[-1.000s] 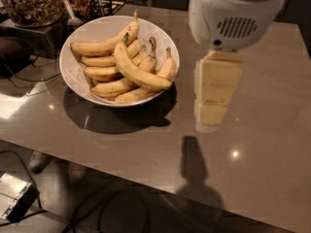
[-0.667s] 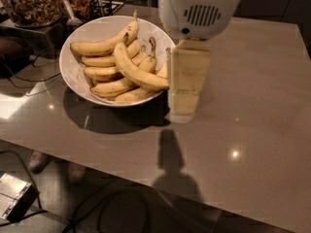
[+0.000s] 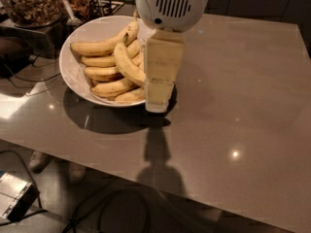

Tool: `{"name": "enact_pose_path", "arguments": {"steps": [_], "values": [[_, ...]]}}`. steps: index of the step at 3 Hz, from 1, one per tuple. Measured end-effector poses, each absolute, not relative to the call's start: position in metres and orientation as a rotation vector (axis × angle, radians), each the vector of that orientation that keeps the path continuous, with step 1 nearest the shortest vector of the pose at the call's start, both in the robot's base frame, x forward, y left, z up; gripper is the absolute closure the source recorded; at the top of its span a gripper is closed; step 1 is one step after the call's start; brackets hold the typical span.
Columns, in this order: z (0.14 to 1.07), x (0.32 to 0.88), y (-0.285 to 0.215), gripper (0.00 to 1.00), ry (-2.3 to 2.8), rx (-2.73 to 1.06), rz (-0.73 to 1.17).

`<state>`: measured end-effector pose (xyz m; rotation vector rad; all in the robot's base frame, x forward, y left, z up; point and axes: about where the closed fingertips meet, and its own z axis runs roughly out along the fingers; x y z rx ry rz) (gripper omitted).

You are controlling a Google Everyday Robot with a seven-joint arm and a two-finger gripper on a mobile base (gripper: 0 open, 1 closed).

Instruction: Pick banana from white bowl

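Observation:
The white bowl (image 3: pixel 71 71) stands at the back left of the grey table and holds several yellow bananas. The banana (image 3: pixel 125 62), thick and curved, lies on top of the pile and runs diagonally toward the bowl's right rim. Its lower end is hidden behind my gripper. My gripper (image 3: pixel 158 84), a cream block under a round white wrist housing (image 3: pixel 172 4), hangs over the bowl's right rim, just right of the banana. It holds nothing that I can see.
A clear jar of brown bits (image 3: pixel 31 4) and a utensil (image 3: pixel 71 14) stand behind the bowl. Dark cables (image 3: pixel 29 81) lie left of the bowl. The table's front edge runs from lower left to lower right. A box (image 3: pixel 17 198) lies on the floor below.
My gripper has moved left from over the bare table to the bowl's right rim. It now covers the banana's lower end. The bananas have not moved.

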<state>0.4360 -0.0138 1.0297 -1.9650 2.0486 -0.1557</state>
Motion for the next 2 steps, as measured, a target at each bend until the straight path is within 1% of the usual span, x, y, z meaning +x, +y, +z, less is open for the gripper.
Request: {"name": "enact_pose_path", "arguments": {"steps": [1, 2], "values": [[1.0165, 0.4697, 0.0079, 0.0, 2.173, -1.855, -0.083], [1.0214, 0.4752, 0.0173, 0.0, 2.161, -1.803, -0.07]]}}
